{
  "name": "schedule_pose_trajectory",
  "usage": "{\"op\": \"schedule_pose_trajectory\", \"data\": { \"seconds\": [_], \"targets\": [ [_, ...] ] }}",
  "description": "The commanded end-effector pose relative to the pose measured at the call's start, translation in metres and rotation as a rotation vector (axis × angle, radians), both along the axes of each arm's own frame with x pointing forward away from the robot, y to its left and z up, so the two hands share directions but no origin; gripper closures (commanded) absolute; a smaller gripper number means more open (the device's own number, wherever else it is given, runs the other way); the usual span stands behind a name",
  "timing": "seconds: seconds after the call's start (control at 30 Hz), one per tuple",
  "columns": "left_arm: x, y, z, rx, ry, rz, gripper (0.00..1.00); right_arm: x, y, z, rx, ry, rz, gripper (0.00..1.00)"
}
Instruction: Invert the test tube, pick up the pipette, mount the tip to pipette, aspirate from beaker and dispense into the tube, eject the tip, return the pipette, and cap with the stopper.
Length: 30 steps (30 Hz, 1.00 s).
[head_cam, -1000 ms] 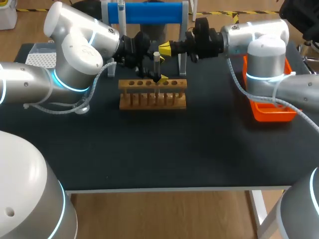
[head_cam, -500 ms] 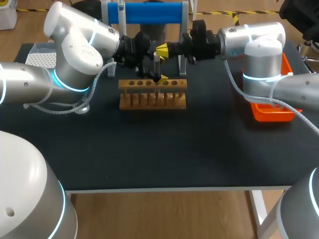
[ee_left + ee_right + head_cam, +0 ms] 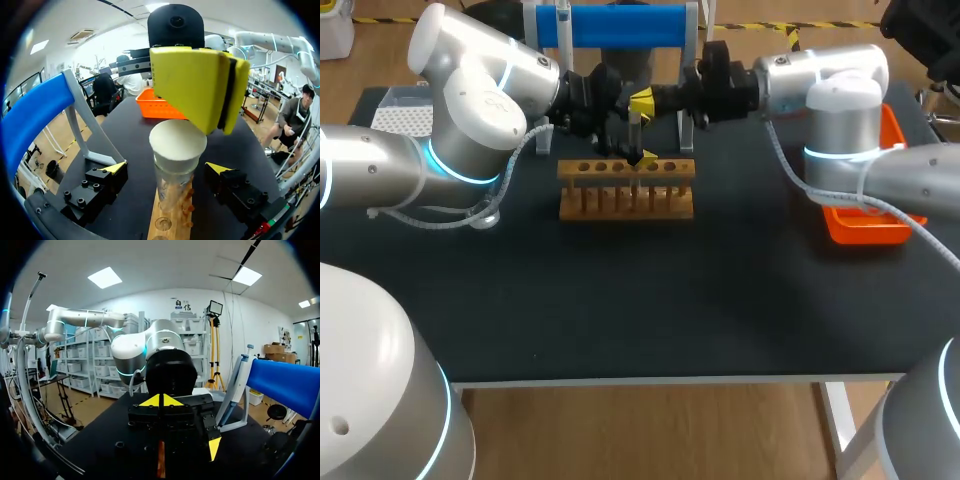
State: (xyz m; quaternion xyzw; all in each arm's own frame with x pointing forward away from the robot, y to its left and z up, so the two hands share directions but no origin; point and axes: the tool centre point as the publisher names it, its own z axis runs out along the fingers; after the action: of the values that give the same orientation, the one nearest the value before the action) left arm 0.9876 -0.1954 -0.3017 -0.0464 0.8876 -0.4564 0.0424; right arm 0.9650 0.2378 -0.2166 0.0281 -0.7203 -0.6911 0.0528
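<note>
A clear test tube [image 3: 634, 133] stands upright in the wooden rack [image 3: 626, 190], with a white stopper [image 3: 177, 144] on its mouth. My left gripper [image 3: 637, 154] [image 3: 166, 168] is open, its fingers on either side of the tube's lower part without touching it. From the right, my right gripper [image 3: 642, 101] [image 3: 160, 400] comes in level and is shut with nothing between its fingers. Its yellow fingertips [image 3: 195, 85] sit right over the stopper, against or just above it. The pipette [image 3: 563, 24] hangs on the blue stand [image 3: 620, 25] behind the rack.
An orange tray [image 3: 868, 228] sits at the table's right edge, under my right arm. A white tip box [image 3: 400, 115] lies at the far left, behind my left arm. The stand's legs [image 3: 686, 125] rise just behind the rack.
My right gripper has moved only slightly left, over the stopper. The left arm and the tube have not moved.
</note>
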Motion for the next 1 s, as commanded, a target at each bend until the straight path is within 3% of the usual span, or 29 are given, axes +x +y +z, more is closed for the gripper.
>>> {"op": "schedule_pose_trajectory", "data": {
  "seconds": [0.03,1.0],
  "targets": [
    [0.001,0.000,0.000,0.003,0.002,-0.002,0.00,0.002,0.002,-0.002,0.001,0.003,-0.001,1.00],
    [0.001,0.000,0.000,0.003,0.002,-0.002,0.00,0.009,0.005,-0.022,-0.019,0.028,-0.005,1.00]
  ]
}}
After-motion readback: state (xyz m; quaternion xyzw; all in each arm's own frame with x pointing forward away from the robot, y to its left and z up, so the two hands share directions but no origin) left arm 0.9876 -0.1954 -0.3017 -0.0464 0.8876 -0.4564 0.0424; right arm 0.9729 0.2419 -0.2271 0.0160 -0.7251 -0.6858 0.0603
